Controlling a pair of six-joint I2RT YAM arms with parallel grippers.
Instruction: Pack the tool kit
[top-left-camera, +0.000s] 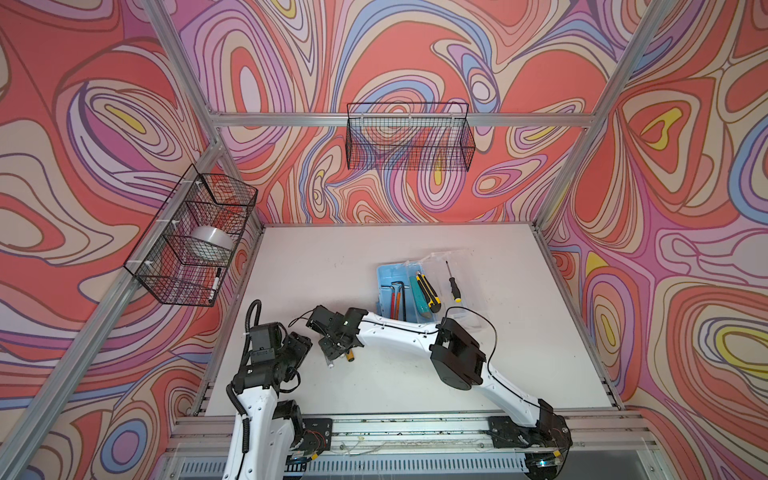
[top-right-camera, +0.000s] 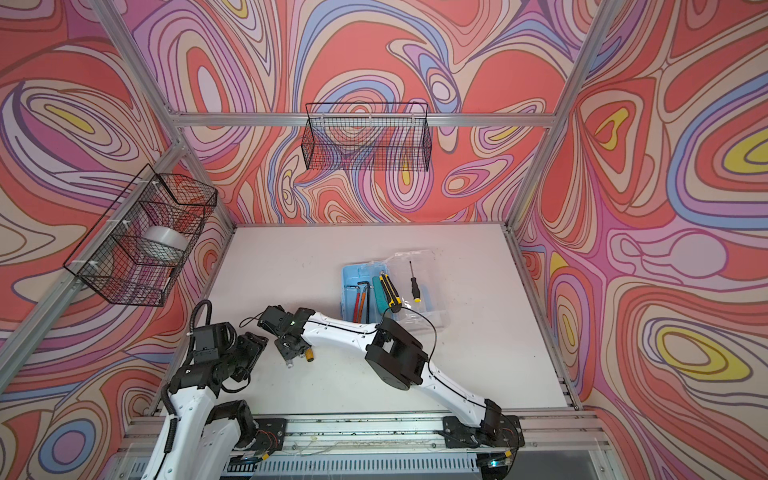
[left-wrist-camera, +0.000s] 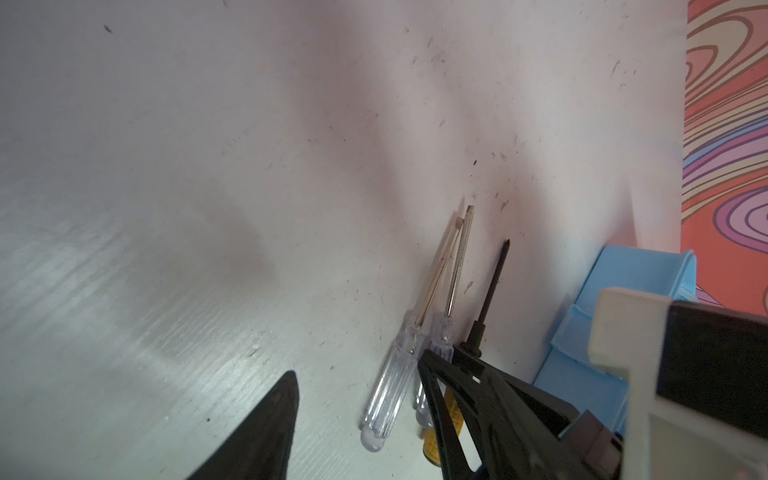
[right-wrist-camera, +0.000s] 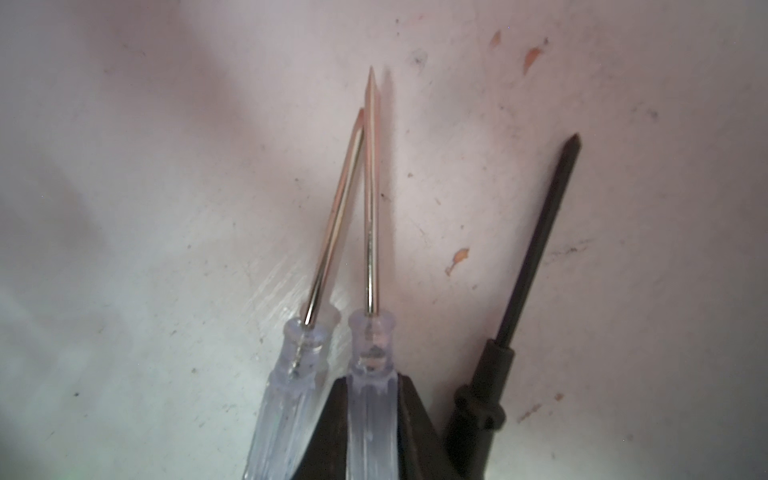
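Observation:
The tool kit's light-blue box (top-left-camera: 388, 275) lies open mid-table, its clear lid (top-left-camera: 463, 264) folded out to the right. Hex keys (top-left-camera: 397, 296) and two utility knives (top-left-camera: 427, 291) are inside, and a black-and-yellow screwdriver (top-left-camera: 453, 284) rests on the lid. My right gripper (right-wrist-camera: 371, 388) reaches across to the left, shut on the middle clear-handled screwdriver (right-wrist-camera: 371, 249). A second clear one (right-wrist-camera: 328, 257) and a black-shafted one (right-wrist-camera: 536, 249) lie on either side of it. My left gripper (top-left-camera: 305, 338) hovers open just beside them with nothing between its fingers (left-wrist-camera: 266, 424).
A black wire basket (top-left-camera: 191, 241) on the left wall holds a tape roll (top-left-camera: 212, 243) and a marker (top-left-camera: 215, 284). Another wire basket (top-left-camera: 409, 137) hangs on the back wall. Aluminium rails (top-left-camera: 415, 428) run along the table's front edge.

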